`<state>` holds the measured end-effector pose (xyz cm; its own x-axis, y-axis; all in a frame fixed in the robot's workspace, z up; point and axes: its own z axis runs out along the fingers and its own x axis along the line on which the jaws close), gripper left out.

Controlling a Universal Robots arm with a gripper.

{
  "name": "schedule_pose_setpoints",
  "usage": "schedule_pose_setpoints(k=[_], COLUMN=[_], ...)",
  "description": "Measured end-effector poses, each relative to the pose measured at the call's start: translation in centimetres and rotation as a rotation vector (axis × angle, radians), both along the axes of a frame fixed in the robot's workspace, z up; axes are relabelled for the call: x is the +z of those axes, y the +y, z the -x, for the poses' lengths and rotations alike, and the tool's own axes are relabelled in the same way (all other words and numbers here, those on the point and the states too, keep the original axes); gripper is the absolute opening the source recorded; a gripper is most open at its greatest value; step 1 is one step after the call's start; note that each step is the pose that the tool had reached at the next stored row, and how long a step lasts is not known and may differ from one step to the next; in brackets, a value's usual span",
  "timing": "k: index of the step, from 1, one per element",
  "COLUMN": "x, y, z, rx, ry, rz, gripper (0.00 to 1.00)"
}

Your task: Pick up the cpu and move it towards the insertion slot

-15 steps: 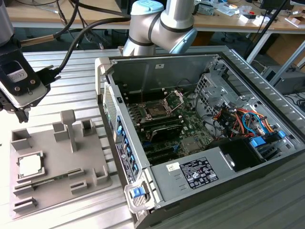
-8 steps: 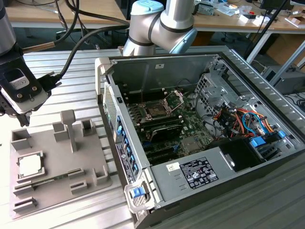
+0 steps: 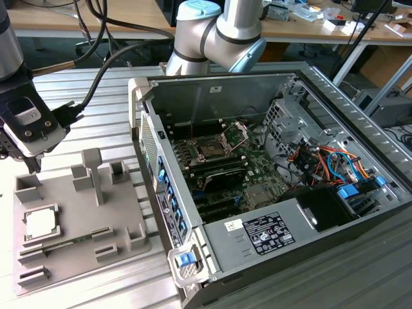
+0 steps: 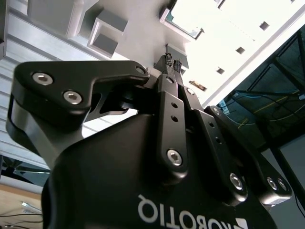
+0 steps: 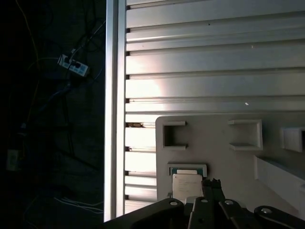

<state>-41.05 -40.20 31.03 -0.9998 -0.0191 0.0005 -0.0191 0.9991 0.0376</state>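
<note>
The cpu lay flat in a square pocket of the grey tray on the table, probably so that it could not slide. The claw hung above the tray, near the cpu but not touching it, fingers together and holding nothing. The insertion slot sat well apart, inside the open computer case, with its hinged plate raised, I judge to receive the chip.

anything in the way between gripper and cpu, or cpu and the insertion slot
Nothing visible lies between the gripper and the cpu in its grey tray recess. Between the cpu and the insertion slot stand the tray's raised posts and the computer case's side wall.
</note>
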Motion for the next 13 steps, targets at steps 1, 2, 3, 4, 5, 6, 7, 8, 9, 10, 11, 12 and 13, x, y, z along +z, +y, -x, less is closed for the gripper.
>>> schedule_pose_setpoints(k=[1, 2, 3, 4, 5, 6, 7, 8, 9, 10, 11, 12, 13], x=[-0.20, -0.20, -0.22, -0.24, -0.25, -0.26, -0.27, -0.28, -0.30, -0.32, -0.33, -0.34, -0.35], y=[-0.05, -0.05, -0.06, -0.08, -0.09, -0.11, -0.14, -0.18, -0.22, -0.25, -0.28, -0.29, -0.31], z=[0.01, 0.01, 0.01, 0.00, 0.00, 0.00, 0.00, 0.01, 0.01, 0.01, 0.01, 0.01, 0.01], rx=[0.000, 0.000, 0.000, 0.000, 0.000, 0.000, 0.000, 0.000, 0.000, 0.000, 0.000, 0.000, 0.000], ry=[0.0000, 0.0000, 0.0000, -0.0002, -0.0003, -0.0002, -0.0001, -0.0001, 0.0000, -0.0001, -0.0001, 0.0000, -0.0001], rz=[0.0000, 0.0000, 0.0000, -0.0001, -0.0001, 0.0000, 0.0000, 0.0000, 0.0000, 0.0000, 0.0000, 0.0000, 0.0000], gripper=[0.11, 0.11, 0.11, 0.11, 0.11, 0.11, 0.11, 0.11, 0.11, 0.11, 0.11, 0.11, 0.11])
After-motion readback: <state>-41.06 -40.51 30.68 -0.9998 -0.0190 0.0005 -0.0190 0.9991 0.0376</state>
